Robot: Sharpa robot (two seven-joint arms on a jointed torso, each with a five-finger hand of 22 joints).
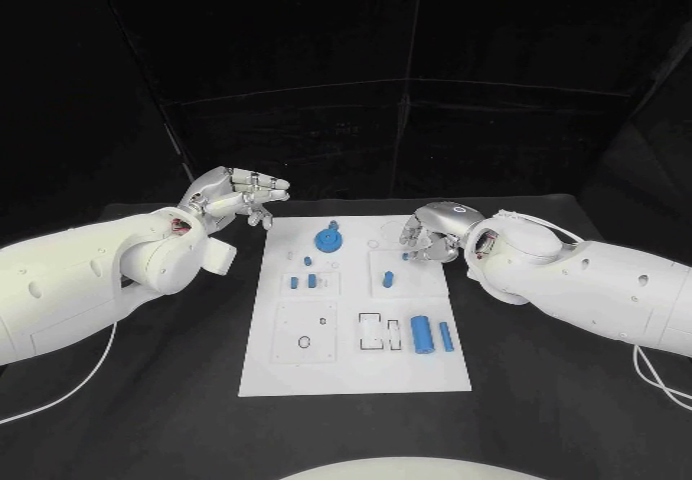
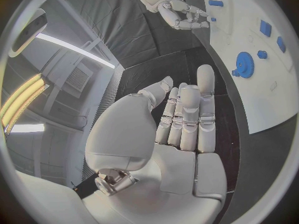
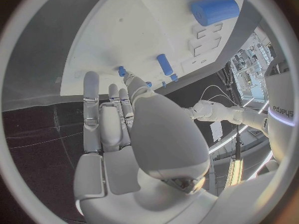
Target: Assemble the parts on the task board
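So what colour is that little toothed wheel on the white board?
Blue; the gear shows best in the left wrist view.

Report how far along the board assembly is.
Done: the blue gear seems to sit at the task board's far end, though whether it is properly seated is unclear. In hand: nothing; the left hand hovers off the board's far left corner, the right hand over its far right edge. Left: the big cylinder, the rod beside it and several small blue pieces still lie loose.
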